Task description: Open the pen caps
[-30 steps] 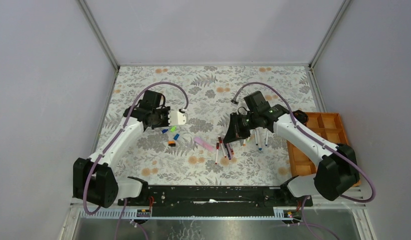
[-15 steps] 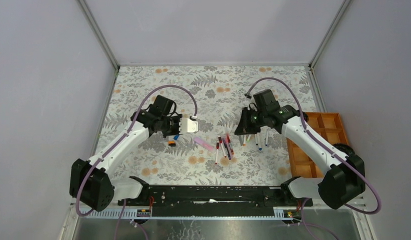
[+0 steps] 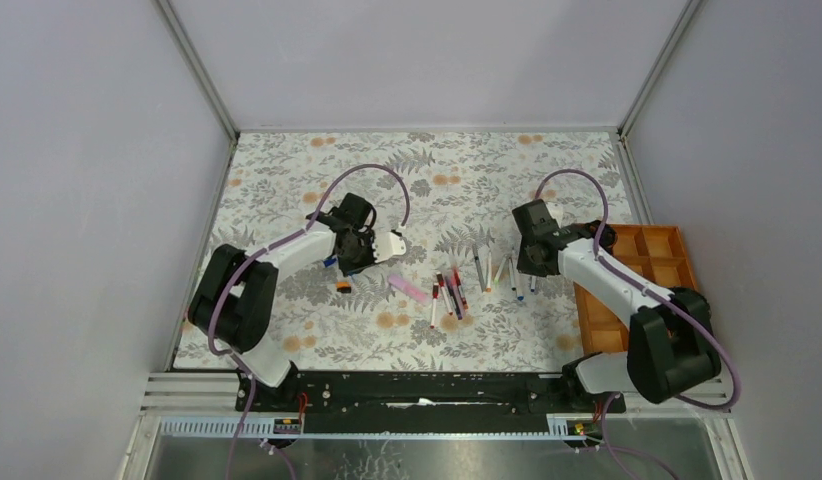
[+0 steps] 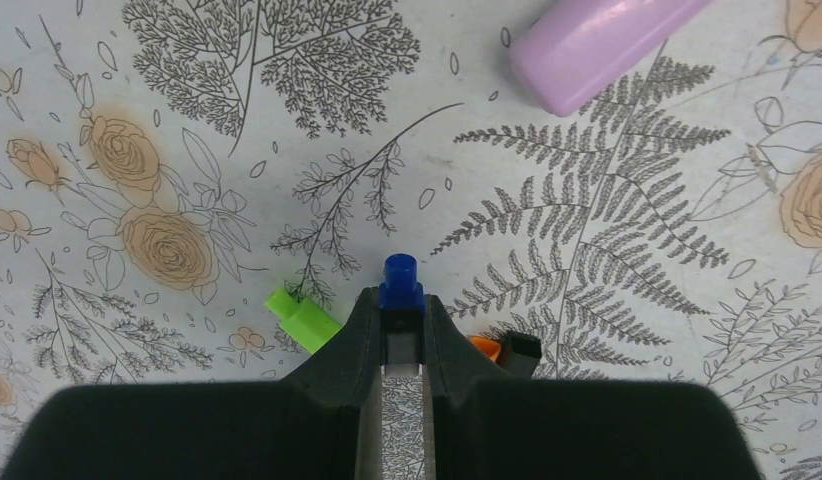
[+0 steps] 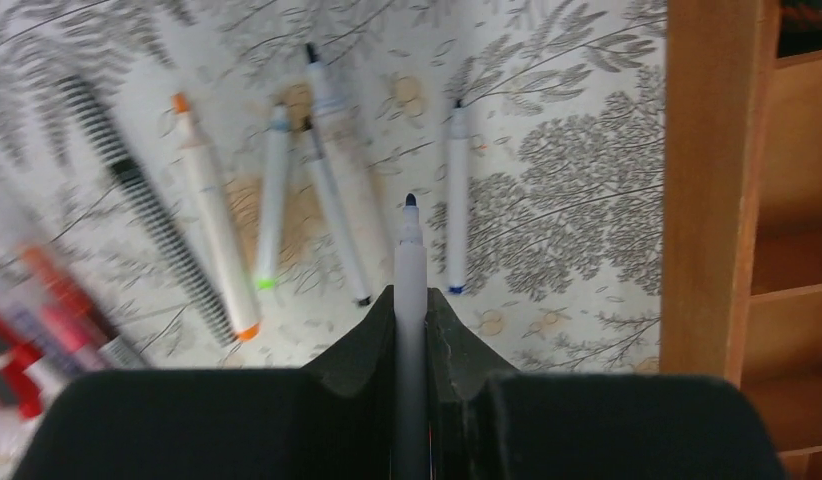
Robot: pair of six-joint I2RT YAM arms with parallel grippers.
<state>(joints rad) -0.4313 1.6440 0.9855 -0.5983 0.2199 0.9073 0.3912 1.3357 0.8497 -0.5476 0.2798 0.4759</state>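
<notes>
While the floral table point(image 3: 427, 170) carries a wooden tray point(image 5: 699, 180) and a loose row of pens point(image 5: 215, 220) beside it, the right gripper point(image 5: 410, 305) clamps one white pen point(image 5: 409, 245) near them. The left gripper point(image 4: 400, 315) pinches a blue cap point(image 4: 400, 278), with a green cap point(image 4: 305, 322) and an orange cap point(image 4: 484, 346) lying just beside its fingers.

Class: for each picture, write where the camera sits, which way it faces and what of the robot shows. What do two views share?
Top: high behind the bases, looking down on the table; left arm and right arm show whole.
Left wrist: rides the left arm, faces down; left gripper shut on a blue cap, green cap beside.
Right wrist: rides the right arm, faces down; right gripper shut on a pen, loose pens and wooden tray beyond.
Shared: top and right wrist both show loose pens and tray.
</notes>
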